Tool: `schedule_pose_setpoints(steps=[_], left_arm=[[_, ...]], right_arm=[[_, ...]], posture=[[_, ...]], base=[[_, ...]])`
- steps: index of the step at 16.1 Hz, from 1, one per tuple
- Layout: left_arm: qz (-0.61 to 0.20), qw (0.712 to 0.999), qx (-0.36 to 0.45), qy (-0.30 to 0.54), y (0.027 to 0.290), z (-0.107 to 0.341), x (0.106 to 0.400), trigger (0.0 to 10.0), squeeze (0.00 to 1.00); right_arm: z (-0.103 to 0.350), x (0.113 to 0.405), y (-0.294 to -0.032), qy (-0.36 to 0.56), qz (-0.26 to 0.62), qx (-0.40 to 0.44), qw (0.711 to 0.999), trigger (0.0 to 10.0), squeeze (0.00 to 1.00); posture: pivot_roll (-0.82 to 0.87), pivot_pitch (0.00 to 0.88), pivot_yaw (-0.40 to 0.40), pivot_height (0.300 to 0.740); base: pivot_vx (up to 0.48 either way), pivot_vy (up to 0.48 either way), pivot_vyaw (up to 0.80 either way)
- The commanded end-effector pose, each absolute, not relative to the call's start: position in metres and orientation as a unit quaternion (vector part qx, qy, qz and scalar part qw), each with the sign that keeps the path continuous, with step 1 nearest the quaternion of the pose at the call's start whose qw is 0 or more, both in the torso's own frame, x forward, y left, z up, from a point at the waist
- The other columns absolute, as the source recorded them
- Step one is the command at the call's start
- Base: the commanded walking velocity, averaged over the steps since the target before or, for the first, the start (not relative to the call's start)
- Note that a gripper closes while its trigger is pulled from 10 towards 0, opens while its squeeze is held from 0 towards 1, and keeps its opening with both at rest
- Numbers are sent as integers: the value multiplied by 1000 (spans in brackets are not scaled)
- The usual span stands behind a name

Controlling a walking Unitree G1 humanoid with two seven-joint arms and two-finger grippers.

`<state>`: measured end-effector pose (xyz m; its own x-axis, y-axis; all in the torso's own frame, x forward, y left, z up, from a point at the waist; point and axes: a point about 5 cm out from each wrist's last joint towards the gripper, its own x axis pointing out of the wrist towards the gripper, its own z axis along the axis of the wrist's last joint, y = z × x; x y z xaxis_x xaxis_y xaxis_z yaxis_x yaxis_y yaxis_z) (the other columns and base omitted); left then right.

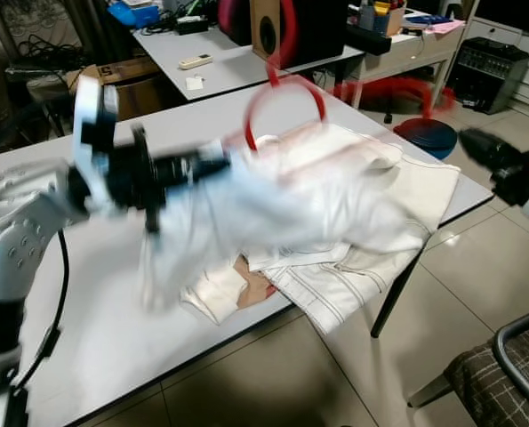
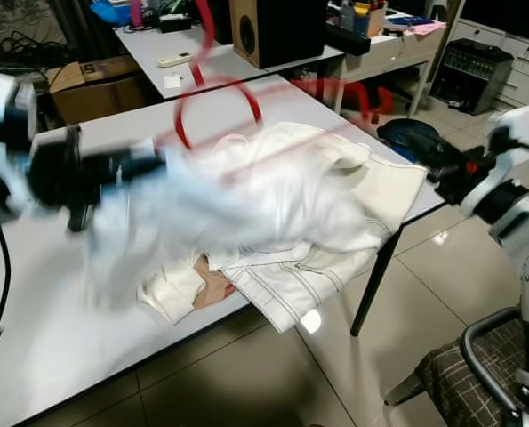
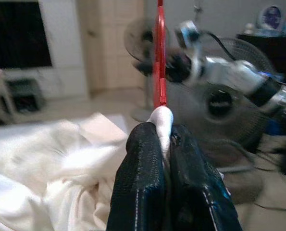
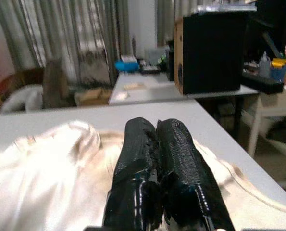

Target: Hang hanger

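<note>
The left gripper (image 3: 163,144) is clamped on white cloth (image 1: 335,196) and a red hanger (image 3: 159,57) — both motion-blurred. The right gripper (image 4: 157,139) has its fingers pressed together, empty, beside the table.

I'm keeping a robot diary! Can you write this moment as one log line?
left gripper: shut on white garment, lifting it with red hanger | right gripper: shut, empty, beside table | views: motion-blurred

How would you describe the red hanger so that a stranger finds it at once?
Look at the white table in front, with its pile of white clothes. The red hanger rises above that pile, from cloth pinched by the left gripper. It is the one thin red loop there.
</note>
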<state>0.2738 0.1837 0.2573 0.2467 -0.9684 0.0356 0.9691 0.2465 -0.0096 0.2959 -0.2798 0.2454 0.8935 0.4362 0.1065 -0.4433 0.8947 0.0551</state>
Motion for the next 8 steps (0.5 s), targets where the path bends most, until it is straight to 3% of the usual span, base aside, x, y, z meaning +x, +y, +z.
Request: schedule_pose_setpoints(steps=[1,3,4,6,7,8], left_arm=[[-617,787,0,16,183,251,272,0,0],[-577,816,7,-5,181,247,282,0,0],[-548,835,-17,-54,181,257,291,0,0],[-527,847,-15,-74,184,262,296,0,0],[-514,853,-16,-86,186,265,298,0,0],[-508,856,-23,-96,187,267,299,0,0]], right_arm=[[258,295,-279,-71,231,54,969,0,0],[261,295,-279,-77,237,55,967,0,0],[256,294,-277,-64,243,34,967,0,0],[250,290,-268,-47,272,20,961,0,0],[241,281,-258,-19,311,-5,950,4000,0],[234,275,-253,-4,330,-7,944,10000,0]], posture=[[-132,0,74,740],[-132,0,72,740],[-134,0,72,740],[-133,0,71,740],[-132,0,70,740],[-129,0,68,740]], base=[[0,0,0],[0,0,0],[0,0,0],[0,0,0],[0,0,0],[0,0,0]])
